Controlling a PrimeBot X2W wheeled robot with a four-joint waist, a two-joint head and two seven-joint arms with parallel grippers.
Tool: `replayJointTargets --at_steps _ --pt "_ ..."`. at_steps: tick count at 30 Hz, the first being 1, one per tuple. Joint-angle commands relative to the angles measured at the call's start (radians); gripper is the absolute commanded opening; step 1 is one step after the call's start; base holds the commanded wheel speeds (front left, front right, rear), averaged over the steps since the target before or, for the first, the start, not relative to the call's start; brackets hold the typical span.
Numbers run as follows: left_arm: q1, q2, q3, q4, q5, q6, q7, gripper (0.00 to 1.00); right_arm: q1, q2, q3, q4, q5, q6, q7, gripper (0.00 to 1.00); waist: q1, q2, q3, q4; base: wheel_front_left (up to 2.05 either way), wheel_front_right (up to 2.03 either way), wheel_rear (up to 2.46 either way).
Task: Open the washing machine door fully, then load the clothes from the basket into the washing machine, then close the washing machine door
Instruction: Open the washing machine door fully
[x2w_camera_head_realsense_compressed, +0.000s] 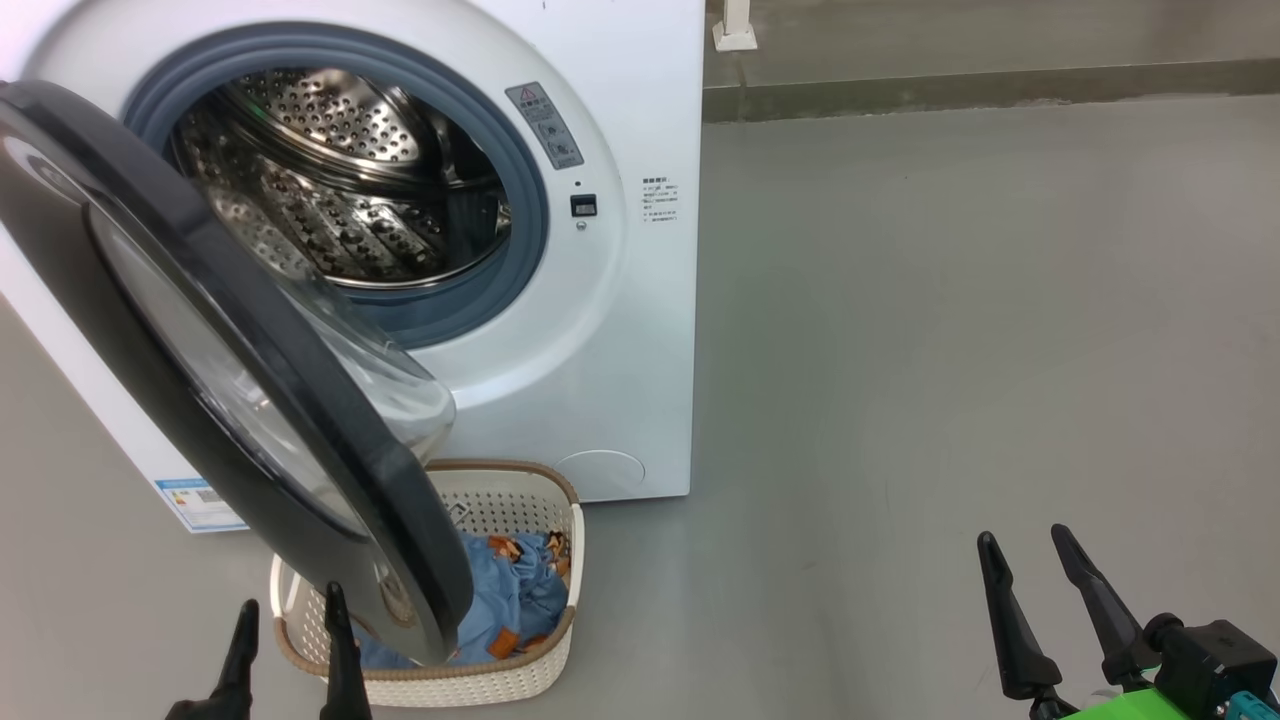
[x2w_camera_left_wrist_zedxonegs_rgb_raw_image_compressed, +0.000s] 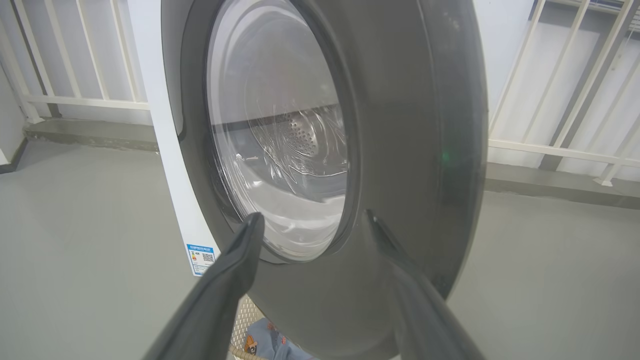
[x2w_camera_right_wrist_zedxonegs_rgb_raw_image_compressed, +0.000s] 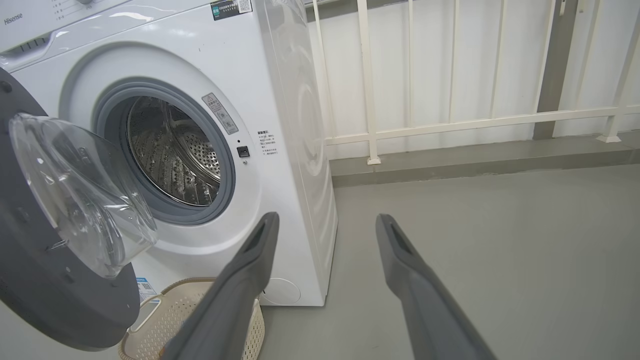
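White-bodied, the washing machine (x2w_camera_head_realsense_compressed: 620, 330) stands at the far left, its steel drum (x2w_camera_head_realsense_compressed: 330, 170) bare and facing near; the washing machine door (x2w_camera_head_realsense_compressed: 300, 390) hangs swung out from the machine's left side, free edge pointing near, glass bowl bulging right; below it the basket (x2w_camera_head_realsense_compressed: 575, 560) sits on the grey floor (x2w_camera_head_realsense_compressed: 950, 350) just before the machine, long axis running left to right; the clothes (x2w_camera_head_realsense_compressed: 510, 590) lie bunched inside it; the left gripper (x2w_camera_head_realsense_compressed: 290, 595) hovers by the door's low edge, fingers spread, empty; the right gripper (x2w_camera_head_realsense_compressed: 1022, 533), well apart to the right, is likewise spread and empty.
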Motion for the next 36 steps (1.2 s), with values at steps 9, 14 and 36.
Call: replayJointTargets --at_steps 9,14,36 --pt "-0.021 0.010 0.024 -0.027 -0.002 0.002 -0.006 1.00 -0.027 -0.005 0.025 -0.031 -0.004 0.002 -0.007 1.00 0.0000 -0.0001 0.006 -0.010 0.00 0.00 0.00" --pt "-0.022 0.010 0.018 -0.027 -0.001 0.004 -0.006 1.00 -0.029 -0.005 0.028 -0.024 -0.007 0.002 -0.013 1.00 0.0000 -0.0001 0.010 -0.012 0.00 0.00 0.00" --pt "-0.026 0.010 0.012 -0.031 -0.019 -0.022 -0.006 1.00 -0.038 -0.005 0.035 -0.001 -0.017 0.002 -0.027 1.00 0.0000 -0.0001 0.011 -0.006 0.00 0.00 0.00"
